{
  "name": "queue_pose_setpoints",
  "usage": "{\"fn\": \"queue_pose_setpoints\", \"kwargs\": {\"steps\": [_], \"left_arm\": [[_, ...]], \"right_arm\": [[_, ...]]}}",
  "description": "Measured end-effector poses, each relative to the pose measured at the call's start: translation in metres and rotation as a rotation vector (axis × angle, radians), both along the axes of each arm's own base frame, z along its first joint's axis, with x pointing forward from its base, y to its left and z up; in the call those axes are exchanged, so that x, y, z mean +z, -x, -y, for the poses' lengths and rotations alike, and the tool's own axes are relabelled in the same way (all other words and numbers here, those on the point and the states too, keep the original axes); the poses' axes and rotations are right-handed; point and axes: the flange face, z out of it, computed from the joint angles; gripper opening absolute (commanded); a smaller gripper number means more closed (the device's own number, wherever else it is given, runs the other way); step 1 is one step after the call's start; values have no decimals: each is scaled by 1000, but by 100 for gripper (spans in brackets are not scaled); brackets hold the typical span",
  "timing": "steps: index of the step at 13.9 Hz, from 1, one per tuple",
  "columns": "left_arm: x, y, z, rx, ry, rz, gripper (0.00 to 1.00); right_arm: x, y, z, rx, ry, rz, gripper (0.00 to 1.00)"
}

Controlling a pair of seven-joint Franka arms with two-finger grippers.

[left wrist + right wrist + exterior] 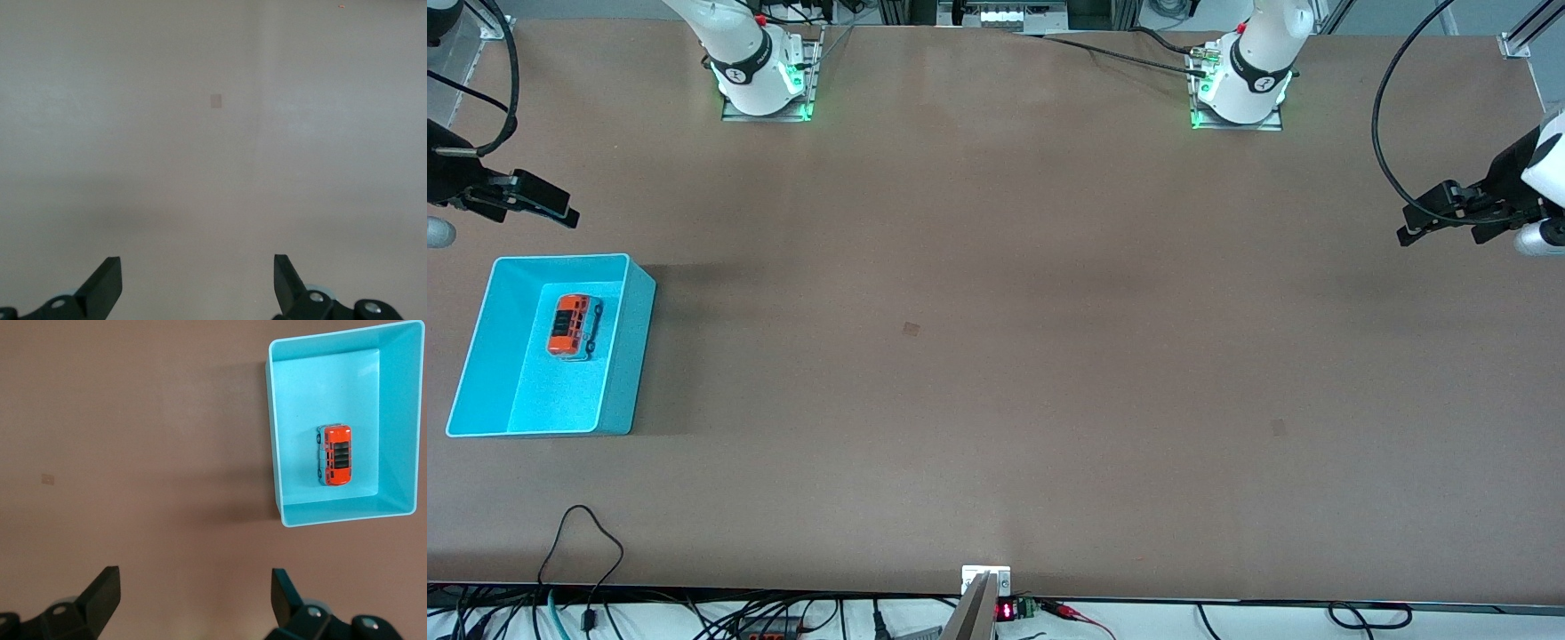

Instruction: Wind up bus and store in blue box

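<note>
Item: bus [574,326], small orange toy with dark roof panel. Location: inside the blue box [633,356], on its floor, in the part of the box farther from the front camera; upright, roof up, touching no wall as far as the views show.

Item: blue box, cyan plastic bin, open top. Location: tabletop [996,356], at the right arm's end.

Item: right gripper [525,201]. Jaws spread, empty. Position: up over bare tabletop just outside the box. Moving.

Item: left gripper [1440,218]. Jaws spread, empty. Position: over the tabletop at the left arm's end, well apart from the box. Waiting.

Condition: storage appears complete.

Risks: whether the bus is wound cannot be told. If its spring is loaded, it may roll into a wall. A low pass by the right gripper could nudge the thin-walled box.
</note>
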Motion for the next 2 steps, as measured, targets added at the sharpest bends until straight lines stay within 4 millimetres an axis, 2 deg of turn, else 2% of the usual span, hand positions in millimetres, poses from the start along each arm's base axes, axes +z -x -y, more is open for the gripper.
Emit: {"fn": "queue_pose_setpoints", "kwargs": {"steps": [2], "left_arm": [[0, 0, 0, 0, 0, 0, 100]], "right_arm": [[0, 0, -4, 7, 0, 0, 100]]}}
